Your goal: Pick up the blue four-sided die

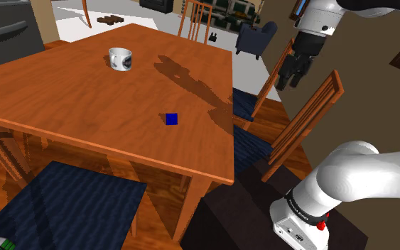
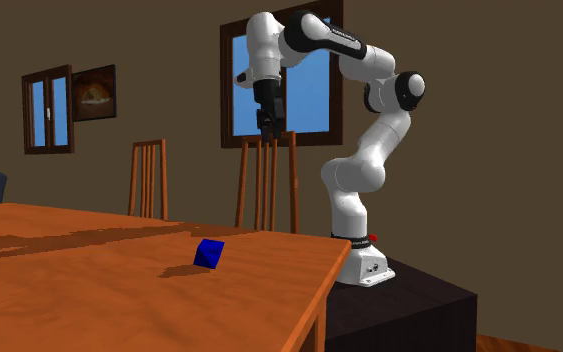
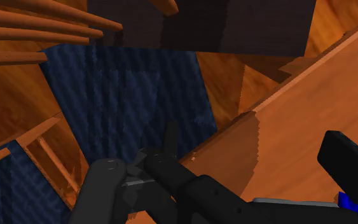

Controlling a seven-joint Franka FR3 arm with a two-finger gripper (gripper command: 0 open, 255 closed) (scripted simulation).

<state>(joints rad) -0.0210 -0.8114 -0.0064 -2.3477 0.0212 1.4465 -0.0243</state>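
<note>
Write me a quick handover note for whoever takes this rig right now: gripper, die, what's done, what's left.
Gripper: jaws open, holding nothing, raised high off the table edge, near a chair.
Blue die: lying on the table, toward the side nearest the stand, well apart from the white mug.
Done: nothing of the pick yet.
Left: bring the gripper over the die, descend, close the jaws on it, lift.

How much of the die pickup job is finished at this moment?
Nothing looks done yet: the blue die lies untouched on the table. In hand: the gripper hangs open, high above a chair beside the table edge. Left: move over the die, descend, grasp, lift.
</note>
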